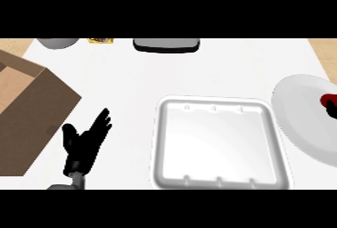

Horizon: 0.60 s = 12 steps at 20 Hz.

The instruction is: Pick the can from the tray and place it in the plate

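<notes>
- One left hand (84, 143) shows at the lower left. It is black, on a grey forearm that comes in from the bottom edge. Its fingers are spread straight and point up, with the thumb out to the side, and it holds nothing as it rests above the counter.
- One white tray (172, 147) sits in the lower middle of the view. It is a rounded rectangle with raised walls, and three small ridges mark both its far wall and its near wall.
- One white round plate (299, 120) lies just right of the tray, cut off by the right edge.
- One can (328, 97) shows only as a red patch at the right edge, over the plate's right part and apart from the tray. Whether it rests on the plate cannot be told.
- A black shape sits directly below the red patch. It may belong to the can or to the right hand, and that hand's state cannot be told.
- One open brown cardboard box (30, 120) fills the left side, just beside the left hand.
- Three things line the far edge: a grey bowl (58, 42), a small yellow packet (100, 40), and a dark block with a pale top (166, 44).
- The counter (132, 75) is plain white, with tan strips at both far corners.
</notes>
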Tool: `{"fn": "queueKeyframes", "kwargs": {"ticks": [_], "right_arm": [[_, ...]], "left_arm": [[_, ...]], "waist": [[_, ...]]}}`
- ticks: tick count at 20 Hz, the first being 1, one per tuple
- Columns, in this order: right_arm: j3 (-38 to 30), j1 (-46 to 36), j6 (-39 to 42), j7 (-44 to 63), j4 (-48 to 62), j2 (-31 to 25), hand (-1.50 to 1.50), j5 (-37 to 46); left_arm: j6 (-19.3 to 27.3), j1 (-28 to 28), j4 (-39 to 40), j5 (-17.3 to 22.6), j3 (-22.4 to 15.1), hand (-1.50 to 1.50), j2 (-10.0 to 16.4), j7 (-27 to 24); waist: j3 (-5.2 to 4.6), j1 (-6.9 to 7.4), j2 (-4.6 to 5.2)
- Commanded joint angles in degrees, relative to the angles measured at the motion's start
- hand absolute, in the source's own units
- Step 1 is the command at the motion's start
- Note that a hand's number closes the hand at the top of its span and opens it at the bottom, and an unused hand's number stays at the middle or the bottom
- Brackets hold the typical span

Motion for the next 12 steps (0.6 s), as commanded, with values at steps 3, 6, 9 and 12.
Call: {"fn": "queueKeyframes", "kwargs": {"ticks": [3, 6, 9, 12], "right_arm": [[-1.66, -5.69, 10.2, -7.6, 15.35, -1.29, -1.5, -2.74], [-5.17, -6.99, 11.86, -16.19, 17.96, -0.86, -1.5, -6.02], [-9.32, -7.24, 15.47, -23.47, 18.1, -2.35, -1.5, -10.23], [-14.41, -7.63, 14.98, -29.88, 16.86, -0.8, -1.5, -15.33]], "left_arm": [[0.08, -0.03, -1.11, 0.25, -0.05, 0.0, -0.35, 0.78], [-0.73, 0.26, 1.6, -0.51, -0.42, 0.0, -0.44, -2.25], [-0.14, -0.21, 1.41, -0.23, 0.33, 0.0, -0.25, -0.75], [-0.18, 1.72, -0.06, -0.21, -0.06, 0.0, -0.42, -1.31]], "waist": [[0.18, 0.79, 0.18], [0.25, 0.71, 0.34], [0.28, 0.22, 0.3], [0.23, -0.1, -0.02]]}}
